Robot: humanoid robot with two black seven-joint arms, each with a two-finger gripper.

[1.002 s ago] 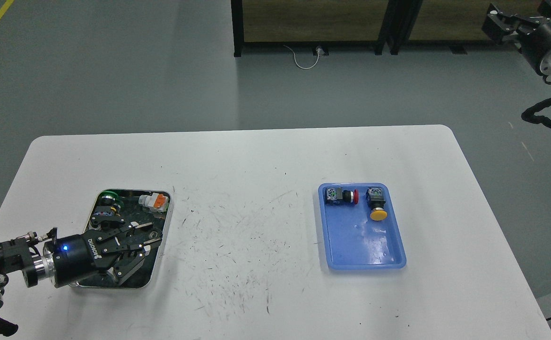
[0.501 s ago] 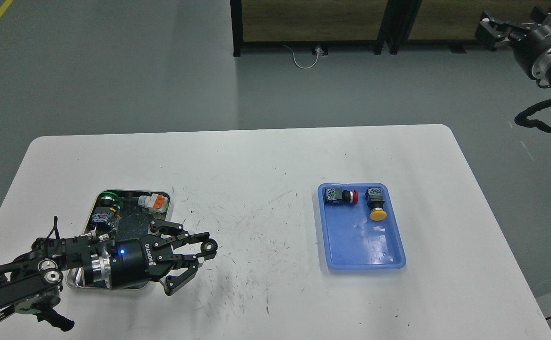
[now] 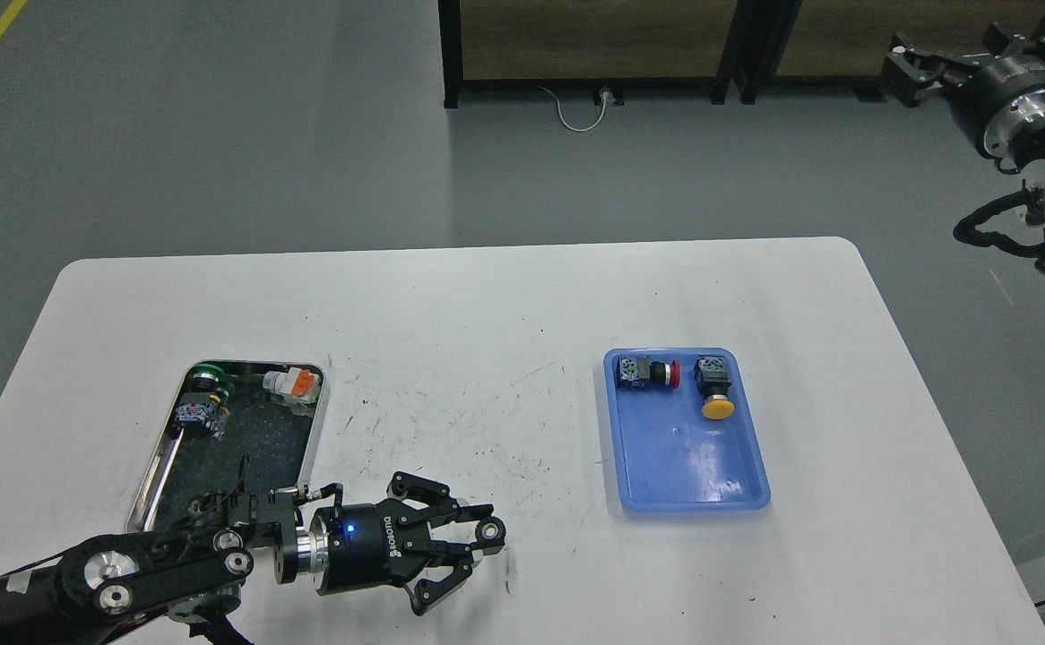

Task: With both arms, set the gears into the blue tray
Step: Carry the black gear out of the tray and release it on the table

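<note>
My left gripper point(image 3: 479, 543) hovers low over the white table's front, left of centre, its black fingers shut on a small dark toothed gear point(image 3: 491, 530) with a pale centre hole. The blue tray point(image 3: 686, 461) lies flat on the right half of the table, well to the right of the gear and a little farther back. My right gripper point(image 3: 904, 66) is raised high at the top right, off the table. It is small and dark, and its fingers are spread wide open.
A red-capped switch point(image 3: 652, 373) and a yellow-capped switch point(image 3: 716, 394) lie at the blue tray's far end. At the left, a silver metal tray point(image 3: 316, 421) holds a green-capped switch point(image 3: 206, 380) and an orange-and-white connector point(image 3: 294, 383).
My left gripper has lifted out of the silver tray with the gear and carried it rightward and toward the front edge. The right arm has shifted slightly left up high.
</note>
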